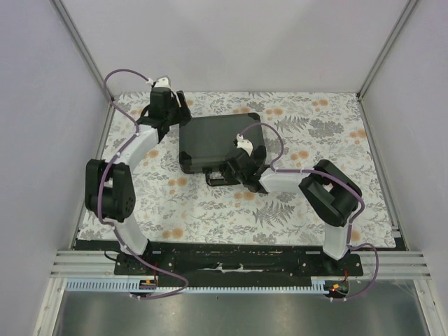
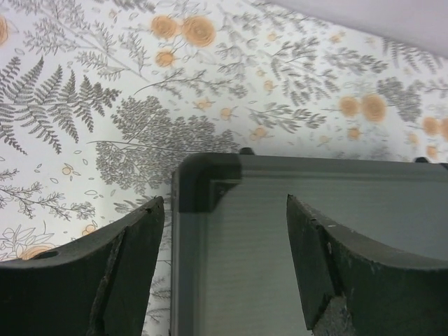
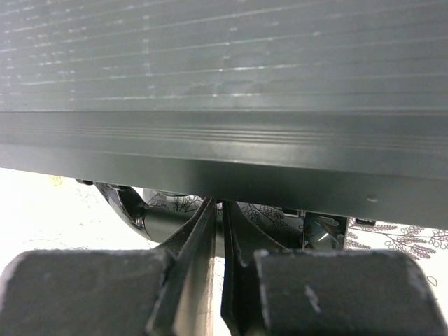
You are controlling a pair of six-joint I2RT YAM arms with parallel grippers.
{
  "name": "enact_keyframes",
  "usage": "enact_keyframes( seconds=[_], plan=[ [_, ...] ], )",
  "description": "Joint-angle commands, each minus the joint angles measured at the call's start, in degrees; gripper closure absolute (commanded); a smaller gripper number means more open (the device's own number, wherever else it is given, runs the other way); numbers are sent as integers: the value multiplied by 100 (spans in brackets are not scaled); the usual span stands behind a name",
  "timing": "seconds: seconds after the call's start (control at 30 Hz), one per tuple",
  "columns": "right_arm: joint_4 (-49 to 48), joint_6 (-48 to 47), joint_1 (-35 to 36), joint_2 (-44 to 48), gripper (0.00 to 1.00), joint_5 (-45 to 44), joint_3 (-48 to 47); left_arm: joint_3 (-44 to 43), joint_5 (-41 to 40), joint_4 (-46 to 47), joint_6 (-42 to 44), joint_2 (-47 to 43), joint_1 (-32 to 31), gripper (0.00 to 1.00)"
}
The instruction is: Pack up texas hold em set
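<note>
Our right gripper [image 3: 221, 280], nearest the lens, has its fingers pressed almost together at the near edge of the closed briefcase [image 1: 213, 140], by its handle [image 1: 220, 177]. Our left gripper [image 2: 224, 266] gapes wide over the far-left corner. The briefcase lies flat on the floral cloth [image 1: 301, 203].

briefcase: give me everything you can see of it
Closed, the briefcase lies flat mid-table on the floral cloth. Dark grey ribbed lid, black corner caps, black handle on its near edge. The left gripper hangs open over its far-left corner; the right gripper, shut, sits at the near edge beside the handle. Contact with either is unclear.
</note>
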State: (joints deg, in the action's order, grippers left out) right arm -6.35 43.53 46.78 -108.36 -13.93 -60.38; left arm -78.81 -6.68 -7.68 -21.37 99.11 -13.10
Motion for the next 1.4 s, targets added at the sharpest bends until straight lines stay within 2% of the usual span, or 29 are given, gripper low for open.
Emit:
enact_keyframes(
  seconds=[0.0,0.3,0.57,0.77,0.9,1.1,1.37],
  plan=[
    [-165,51,-29,-300,87,-277,123,-451,491,161,45,547,316,23],
    [-191,103,-29,-265,86,-241,193,-1409,1791,329,185,1786,598,22],
    [-226,77,-38,-274,86,-250,211,-1453,2355,22,395,2183,616,29],
    [-419,68,-29,-326,86,-312,237,-1182,2688,-260,695,2077,651,42],
    [-691,77,-3,-440,86,-487,255,-1041,3031,-304,520,2051,642,50],
    [-1070,-2,94,-607,88,-1005,237,-505,3585,135,45,1954,634,54],
    [-965,156,155,-853,94,-1612,79,-171,3639,144,133,1910,651,58]
  ],
)
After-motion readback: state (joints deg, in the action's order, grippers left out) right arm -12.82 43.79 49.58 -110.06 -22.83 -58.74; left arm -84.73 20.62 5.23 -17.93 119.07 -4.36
